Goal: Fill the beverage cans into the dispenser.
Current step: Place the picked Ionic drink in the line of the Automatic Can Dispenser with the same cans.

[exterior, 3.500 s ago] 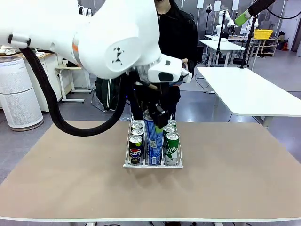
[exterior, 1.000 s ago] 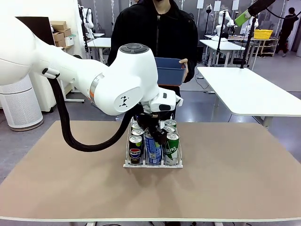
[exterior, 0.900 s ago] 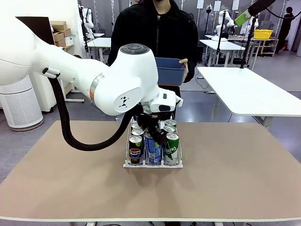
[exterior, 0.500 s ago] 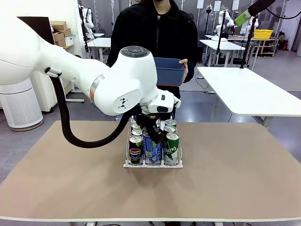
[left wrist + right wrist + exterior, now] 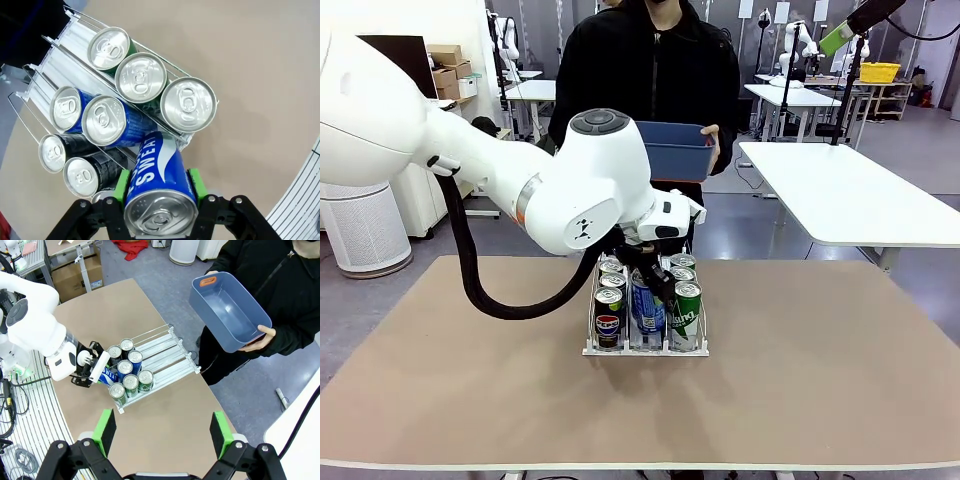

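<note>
The left end effector (image 5: 159, 186) is gripping a blue can (image 5: 159, 192) and has come down since a few seconds ago, so the can is now going into the dispenser's (image 5: 645, 346) middle lane front. Its long axis is tilting, silver top toward the wrist. The right end effector (image 5: 162, 432) is hanging open, high above the surface (image 5: 800, 370).

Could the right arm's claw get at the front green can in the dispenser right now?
Probably not cleanly: the right claw hangs open high above the table, and the left claw, shut on a blue can, crowds the front green can in the dispenser.
</note>
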Robot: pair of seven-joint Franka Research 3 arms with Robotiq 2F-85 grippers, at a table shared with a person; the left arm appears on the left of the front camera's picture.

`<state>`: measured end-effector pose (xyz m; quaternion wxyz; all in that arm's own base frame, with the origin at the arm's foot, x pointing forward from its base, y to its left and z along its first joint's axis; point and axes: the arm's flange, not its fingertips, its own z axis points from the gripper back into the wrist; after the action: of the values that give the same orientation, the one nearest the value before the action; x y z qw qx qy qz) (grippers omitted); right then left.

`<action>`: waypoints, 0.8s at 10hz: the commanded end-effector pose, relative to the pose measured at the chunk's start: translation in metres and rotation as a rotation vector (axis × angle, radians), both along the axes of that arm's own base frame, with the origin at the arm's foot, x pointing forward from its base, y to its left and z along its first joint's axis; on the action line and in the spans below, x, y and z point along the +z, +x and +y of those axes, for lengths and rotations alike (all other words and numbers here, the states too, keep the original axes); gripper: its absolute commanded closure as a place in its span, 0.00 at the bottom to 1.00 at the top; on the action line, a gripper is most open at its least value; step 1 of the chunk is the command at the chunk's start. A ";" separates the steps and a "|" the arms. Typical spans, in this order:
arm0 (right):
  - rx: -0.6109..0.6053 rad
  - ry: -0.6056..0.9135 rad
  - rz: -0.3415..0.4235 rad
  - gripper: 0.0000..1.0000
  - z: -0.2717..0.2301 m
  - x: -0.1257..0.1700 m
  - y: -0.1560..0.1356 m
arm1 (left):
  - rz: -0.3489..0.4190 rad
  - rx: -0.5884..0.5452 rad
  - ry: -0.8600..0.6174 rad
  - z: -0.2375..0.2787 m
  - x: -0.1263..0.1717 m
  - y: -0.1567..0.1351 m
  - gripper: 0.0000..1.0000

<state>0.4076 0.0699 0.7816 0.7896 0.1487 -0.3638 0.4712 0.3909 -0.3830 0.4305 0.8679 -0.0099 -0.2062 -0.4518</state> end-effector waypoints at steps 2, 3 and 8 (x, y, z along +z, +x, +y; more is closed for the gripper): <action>0.007 0.002 0.009 0.00 -0.001 -0.001 -0.001 | -0.015 -0.025 -0.033 0.001 -0.003 0.024 0.43; 0.007 0.002 0.009 0.00 -0.001 -0.001 -0.001 | 0.006 -0.024 -0.021 0.001 -0.009 0.026 0.43; 0.007 0.002 0.009 0.00 -0.001 -0.001 -0.001 | 0.155 -0.078 -0.014 0.001 -0.041 0.031 0.43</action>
<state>0.4076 0.0698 0.7816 0.7896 0.1486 -0.3638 0.4712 0.4208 -0.3815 0.3857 0.8663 -0.0332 -0.1595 -0.4722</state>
